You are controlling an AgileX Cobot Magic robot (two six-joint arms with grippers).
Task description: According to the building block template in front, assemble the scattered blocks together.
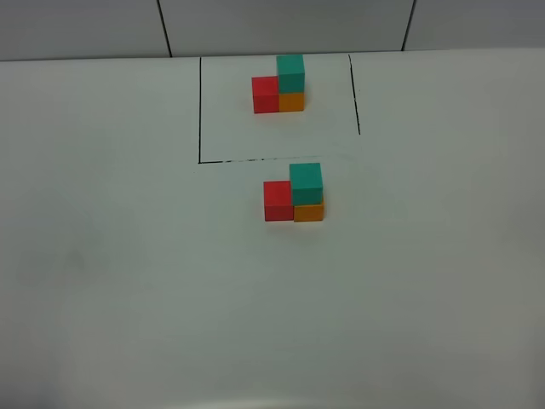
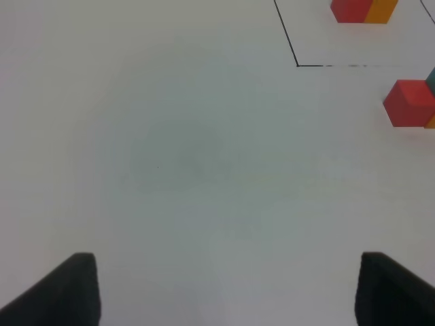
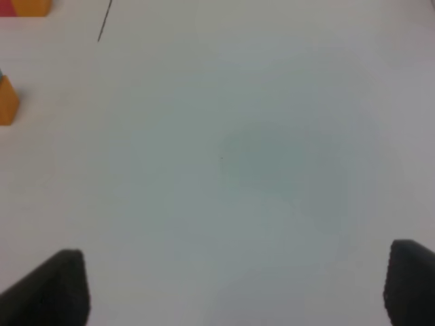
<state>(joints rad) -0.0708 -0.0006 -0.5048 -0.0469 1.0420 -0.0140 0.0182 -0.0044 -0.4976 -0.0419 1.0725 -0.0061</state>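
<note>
No text, label, brand, number or sign can be read anywhere.

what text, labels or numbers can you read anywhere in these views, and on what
None: no words, labels, brands or numbers show in any view.
The template and the assembled blocks have plain red, orange and teal faces.
The only mark on the table is a thin black outline around the template, not writing.
</note>
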